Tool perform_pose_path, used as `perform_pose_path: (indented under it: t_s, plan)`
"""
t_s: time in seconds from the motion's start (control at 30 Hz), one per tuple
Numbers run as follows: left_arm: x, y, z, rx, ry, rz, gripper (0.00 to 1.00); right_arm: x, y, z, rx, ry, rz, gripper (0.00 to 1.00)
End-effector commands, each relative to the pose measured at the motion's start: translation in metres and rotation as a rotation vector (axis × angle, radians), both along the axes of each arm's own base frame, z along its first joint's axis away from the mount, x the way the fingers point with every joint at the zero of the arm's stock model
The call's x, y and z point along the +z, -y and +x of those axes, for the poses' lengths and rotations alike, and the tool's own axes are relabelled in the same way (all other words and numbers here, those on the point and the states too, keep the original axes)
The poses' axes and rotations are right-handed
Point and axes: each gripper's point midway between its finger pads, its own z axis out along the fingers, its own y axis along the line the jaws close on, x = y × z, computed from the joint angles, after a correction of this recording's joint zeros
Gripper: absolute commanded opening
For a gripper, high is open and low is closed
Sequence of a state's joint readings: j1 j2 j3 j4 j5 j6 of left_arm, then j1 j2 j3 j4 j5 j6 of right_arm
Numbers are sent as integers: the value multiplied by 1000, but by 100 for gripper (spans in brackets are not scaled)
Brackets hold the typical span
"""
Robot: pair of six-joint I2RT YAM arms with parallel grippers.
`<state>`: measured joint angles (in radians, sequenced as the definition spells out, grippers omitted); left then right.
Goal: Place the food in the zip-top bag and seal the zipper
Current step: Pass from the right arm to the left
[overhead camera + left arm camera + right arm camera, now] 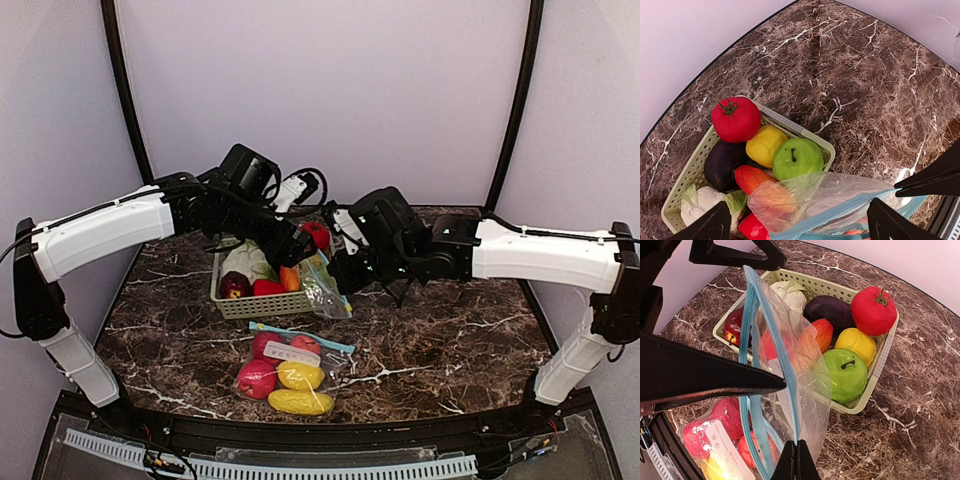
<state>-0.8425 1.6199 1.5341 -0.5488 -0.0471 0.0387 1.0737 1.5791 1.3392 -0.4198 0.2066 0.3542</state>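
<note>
Top view: right tool (340, 270) pinches zip-top bag (325, 292) by one edge, centre frame. The thin plastic may slip and the mouth collapse.
Left wrist: left tool (800, 210) wide, empty. Food (796, 157) sits in basket (786, 123), centre-left, just above its tips.
Right wrist: bag hangs between tool and food, basket upper right.

No word, brand, number or sign can be read in any view. Below and left of the right gripper (792, 415), the filled bag (695, 440) carries a white label panel (725, 442) with faint grey marks, too small and blurred to make out. The zip-top bag (805, 390) pinched in that gripper shows a pale panel as well, equally unreadable.
</note>
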Motion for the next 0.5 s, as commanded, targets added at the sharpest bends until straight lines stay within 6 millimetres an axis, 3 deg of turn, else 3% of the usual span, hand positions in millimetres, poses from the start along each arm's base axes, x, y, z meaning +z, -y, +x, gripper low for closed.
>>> perform_pose_path:
  t_s: [0.0,0.2,0.37,0.47]
  plan:
    - [4,3,0,-56,22,23,89,7,-6,-3,23,12,7,0]
    - [-1,0,1,-76,26,45,63,6,-5,-3,22,12,2,0]
    - [-4,-2,1,-82,34,64,51,6,-7,-4,34,10,1,0]
    - [-6,-2,0,-91,38,70,36,6,-7,-4,37,11,-2,0]
